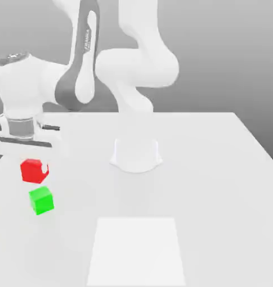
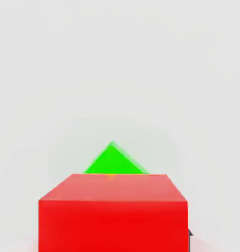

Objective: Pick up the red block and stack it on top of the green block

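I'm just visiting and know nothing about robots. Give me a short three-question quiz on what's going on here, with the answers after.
1. True or false: the red block already rests on the green block.
2. What is the gripper doing?
A. Hanging open over the table
B. Shut on the red block
C. Shut on the green block
3. In the exterior view, on which side of the white robot base are both blocks?

Key
1. False: the red block is held in the air just above the green block, with a gap between them.
2. B
3. The exterior view's left.
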{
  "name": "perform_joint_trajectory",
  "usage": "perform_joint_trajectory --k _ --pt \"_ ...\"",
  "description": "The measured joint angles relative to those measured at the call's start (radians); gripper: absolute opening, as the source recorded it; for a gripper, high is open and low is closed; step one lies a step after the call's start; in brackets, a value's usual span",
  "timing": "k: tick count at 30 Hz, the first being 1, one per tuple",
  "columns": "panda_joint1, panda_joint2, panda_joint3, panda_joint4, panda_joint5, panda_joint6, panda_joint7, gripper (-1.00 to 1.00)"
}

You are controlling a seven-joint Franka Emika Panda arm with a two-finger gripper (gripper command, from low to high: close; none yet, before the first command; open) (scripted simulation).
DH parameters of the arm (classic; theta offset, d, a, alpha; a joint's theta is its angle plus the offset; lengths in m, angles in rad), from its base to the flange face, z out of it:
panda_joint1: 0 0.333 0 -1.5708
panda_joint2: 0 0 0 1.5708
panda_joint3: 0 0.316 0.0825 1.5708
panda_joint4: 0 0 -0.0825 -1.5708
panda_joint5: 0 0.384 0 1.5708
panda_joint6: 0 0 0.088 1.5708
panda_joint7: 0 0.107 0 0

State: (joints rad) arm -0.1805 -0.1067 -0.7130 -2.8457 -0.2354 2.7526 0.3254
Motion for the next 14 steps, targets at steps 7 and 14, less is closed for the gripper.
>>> perform_joint_trajectory --k 7,14 --pt "0.045 0.098 -0.003 -0.001 0.158 0.081 -0.11 -1.0" --pt "0.014 0.187 0.093 0.004 0.412 0.148 -0.287 -1.0"
